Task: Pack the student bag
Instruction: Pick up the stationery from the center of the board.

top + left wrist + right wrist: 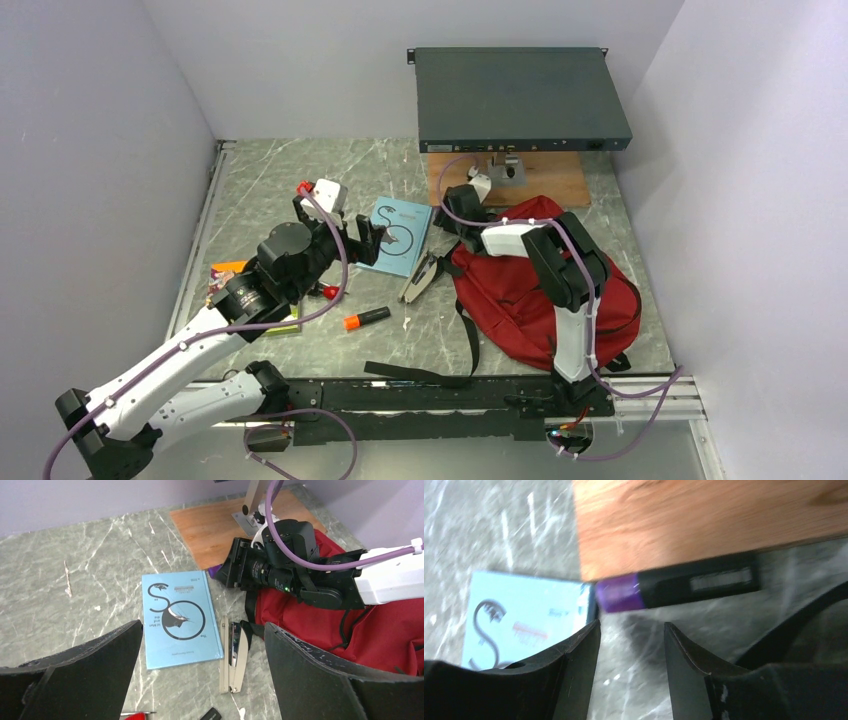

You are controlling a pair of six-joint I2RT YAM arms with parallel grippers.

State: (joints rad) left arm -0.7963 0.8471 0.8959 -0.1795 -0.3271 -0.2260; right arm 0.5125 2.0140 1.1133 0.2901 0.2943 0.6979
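The dark red student bag (515,290) lies flat at the right of the table, its black straps trailing toward the front; it also shows in the left wrist view (380,630). A light blue book (398,235) lies left of it, with an opened silver stapler (420,277) between them. My left gripper (378,238) is open wide and empty, above the book (175,615) and the stapler (234,655). My right gripper (452,215) is open and empty, low over the table at the bag's top left corner. Its jaws (631,627) stand just short of a purple and black marker (674,586).
A wooden board (545,182) with a metal bracket (505,168) and a dark flat box (520,95) sit at the back. An orange marker (365,319) lies at front centre. Colourful small items (225,272) lie under the left arm. A black strap (420,372) runs along the front edge.
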